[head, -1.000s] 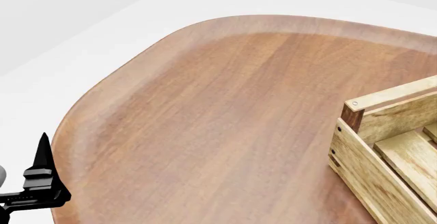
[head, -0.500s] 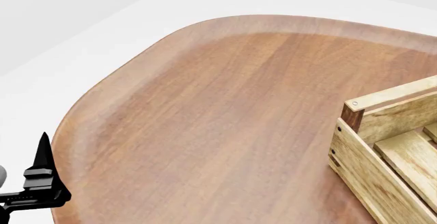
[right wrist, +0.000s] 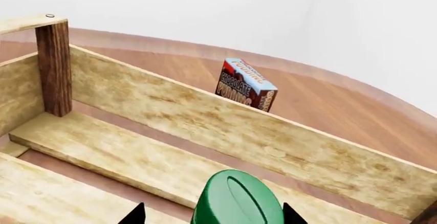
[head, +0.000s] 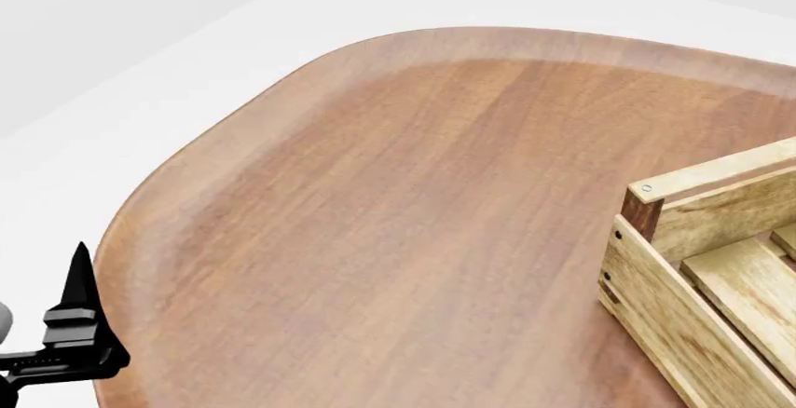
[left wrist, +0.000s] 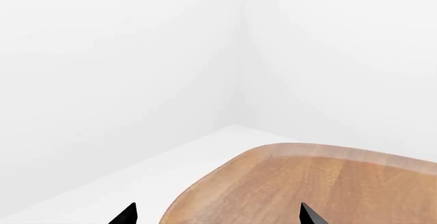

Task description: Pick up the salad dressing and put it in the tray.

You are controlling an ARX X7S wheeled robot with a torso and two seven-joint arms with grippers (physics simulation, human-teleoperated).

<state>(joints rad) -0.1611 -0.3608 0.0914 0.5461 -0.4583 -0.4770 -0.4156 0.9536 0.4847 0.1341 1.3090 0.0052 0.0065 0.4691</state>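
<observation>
The salad dressing point(right wrist: 239, 198) shows as a round dark-green cap with a lighter green top, between the fingertips of my right gripper point(right wrist: 213, 215), which is shut on it. It hangs inside the tray point(right wrist: 204, 119), a light-wood crate with a slatted bottom and a dark corner post, above the slats. In the head view only the tray's left corner point(head: 696, 268) shows at the right edge; the right gripper and the bottle are out of that view. My left gripper point(head: 82, 319) hovers open at the table's left edge, its black fingertips point(left wrist: 126, 215) wide apart and holding nothing.
A blue-and-red carton box point(right wrist: 246, 85) stands upright on the table just beyond the tray's far plank. The rounded brown wooden table point(head: 398, 203) stretches left of the tray, with white floor and walls around it.
</observation>
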